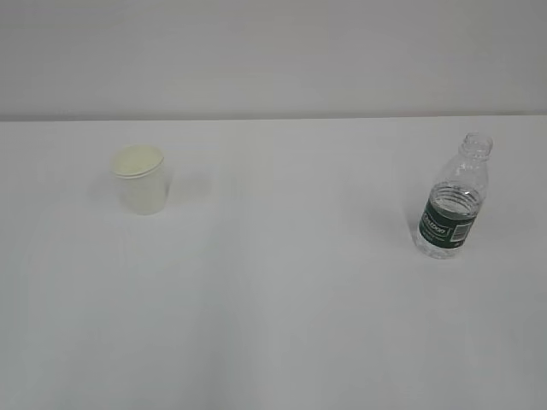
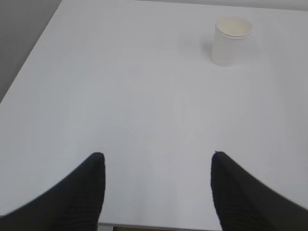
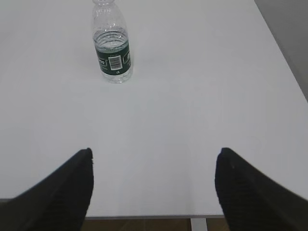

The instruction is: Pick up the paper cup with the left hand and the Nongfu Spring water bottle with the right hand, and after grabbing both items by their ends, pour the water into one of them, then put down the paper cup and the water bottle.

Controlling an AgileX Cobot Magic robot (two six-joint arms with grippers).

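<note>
Nothing of the task appears done: both grippers stand empty at the near edge of the white table [image 1: 273, 325], and cup and bottle are untouched, upright and well apart. All of it, grasping both, pouring and setting down, looks to be ahead.

In the left wrist view, the left hand [image 2: 158, 192] fills the bottom of the frame, its two black fingers [image 2: 79, 195] spread wide with only bare tabletop between them. The paper cup [image 2: 232, 40] stands far beyond, in the upper right of that frame, off to the right of the line between the fingers.

In the right wrist view, the right hand [image 3: 154, 192] likewise sits at the bottom of the frame, spread wide and holding nothing. The Nongfu Spring water bottle [image 3: 112, 45] stands well ahead in the upper left of that frame, left of the gripper's line, capless, with the water [image 3: 111, 38] reaching about the top of the green label.

The exterior view shows neither arm, only the cup at left and the bottle at right.
</note>
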